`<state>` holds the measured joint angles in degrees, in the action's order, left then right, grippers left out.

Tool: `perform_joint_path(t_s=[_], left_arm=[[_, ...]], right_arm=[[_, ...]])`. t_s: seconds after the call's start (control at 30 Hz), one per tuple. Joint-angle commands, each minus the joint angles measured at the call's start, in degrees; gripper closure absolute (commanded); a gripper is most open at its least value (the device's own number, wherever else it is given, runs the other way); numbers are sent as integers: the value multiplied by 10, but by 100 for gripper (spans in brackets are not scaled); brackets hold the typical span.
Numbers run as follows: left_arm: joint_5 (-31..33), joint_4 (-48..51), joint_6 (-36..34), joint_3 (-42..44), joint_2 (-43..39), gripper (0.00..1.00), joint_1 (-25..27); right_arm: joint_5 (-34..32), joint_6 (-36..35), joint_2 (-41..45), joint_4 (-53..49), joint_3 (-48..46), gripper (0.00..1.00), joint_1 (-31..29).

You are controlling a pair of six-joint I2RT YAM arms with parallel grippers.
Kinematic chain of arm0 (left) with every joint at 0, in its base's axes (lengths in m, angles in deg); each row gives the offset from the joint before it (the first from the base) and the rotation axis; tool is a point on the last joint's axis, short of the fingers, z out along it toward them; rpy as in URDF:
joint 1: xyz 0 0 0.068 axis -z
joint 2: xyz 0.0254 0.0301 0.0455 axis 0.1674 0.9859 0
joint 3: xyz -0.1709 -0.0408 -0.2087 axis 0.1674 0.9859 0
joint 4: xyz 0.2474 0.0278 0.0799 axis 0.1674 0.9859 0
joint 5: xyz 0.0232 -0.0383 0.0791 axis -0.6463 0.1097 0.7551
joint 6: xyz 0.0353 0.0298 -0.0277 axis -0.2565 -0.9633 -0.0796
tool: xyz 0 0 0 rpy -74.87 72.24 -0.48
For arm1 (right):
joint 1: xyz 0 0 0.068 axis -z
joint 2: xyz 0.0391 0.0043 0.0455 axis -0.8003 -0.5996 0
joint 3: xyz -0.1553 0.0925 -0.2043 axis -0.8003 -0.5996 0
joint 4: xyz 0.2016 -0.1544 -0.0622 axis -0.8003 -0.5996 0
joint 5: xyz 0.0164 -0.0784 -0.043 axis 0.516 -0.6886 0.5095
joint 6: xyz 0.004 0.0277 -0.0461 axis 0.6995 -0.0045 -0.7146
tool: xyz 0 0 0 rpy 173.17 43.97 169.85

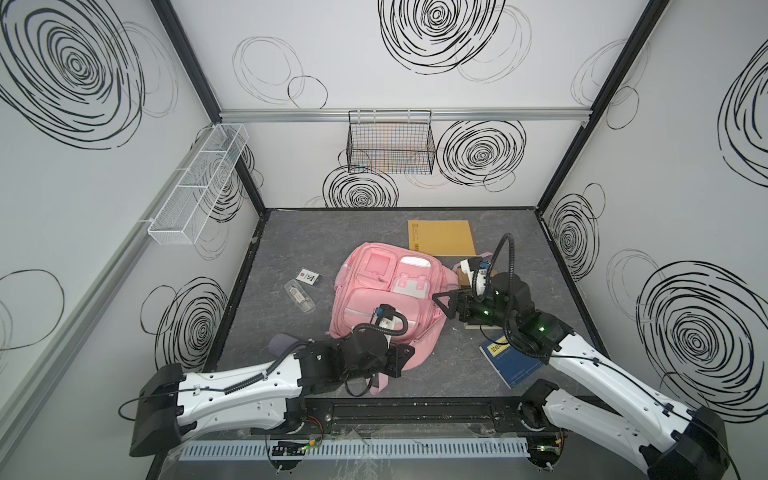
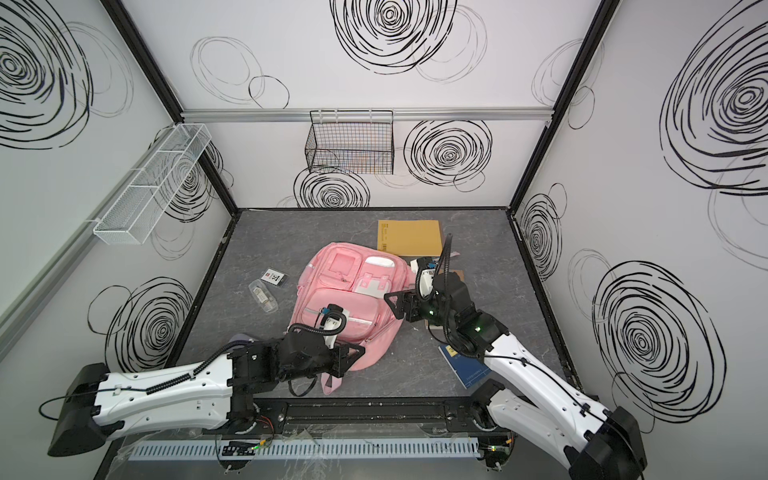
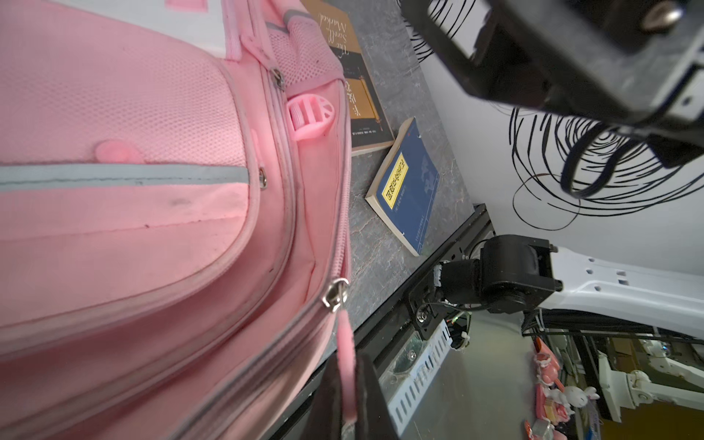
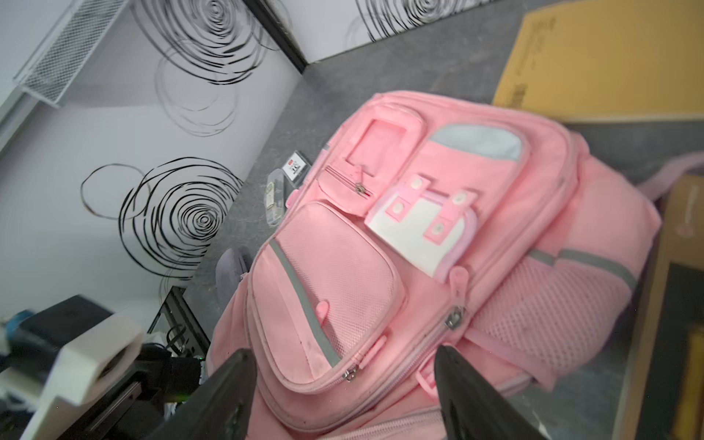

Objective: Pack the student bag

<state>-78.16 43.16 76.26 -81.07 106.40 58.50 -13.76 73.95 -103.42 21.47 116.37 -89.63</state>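
Top view, student bag point(image 1: 365, 299): flat on the table point(image 1: 291, 249), pockets up; blue book point(image 1: 506, 368) lies under the right arm, where a swing could sweep it off.
Left wrist, zip pull point(image 3: 346, 343): left pincer point(image 3: 348, 400) pinching the pink tab; a skewed tug could slip it free.
Right wrist, right pincer point(image 4: 343, 396): spread wide over the bag, holding nothing; unbraced, the soft bag may drag along.
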Motion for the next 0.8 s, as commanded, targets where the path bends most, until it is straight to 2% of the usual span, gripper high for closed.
perform_joint_path(t_s=[0.0,0.07,0.2,0.3,0.53,0.6,0.7,0.77], left_arm=[[50,-82,-33,-15,-17,100,5],[56,-104,-32,0,-17,100,5],[49,-125,-39,8,-3,100,8],[49,-127,-51,4,7,100,19],[35,-128,-51,9,10,100,36],[34,-123,-45,11,4,100,39],[38,-105,-29,17,-15,100,40],[45,-73,-15,15,-26,100,38]], right_arm=[[-38,193,10,-55,-22,17,-26],[-29,264,21,-39,-54,16,-37],[-8,390,34,76,-138,17,-71],[-27,412,12,110,-150,17,-98],[10,410,-67,207,-127,20,-94],[27,400,-90,211,-115,29,-88],[69,378,-119,218,-107,56,-66],[96,358,-131,212,-100,68,-47]])
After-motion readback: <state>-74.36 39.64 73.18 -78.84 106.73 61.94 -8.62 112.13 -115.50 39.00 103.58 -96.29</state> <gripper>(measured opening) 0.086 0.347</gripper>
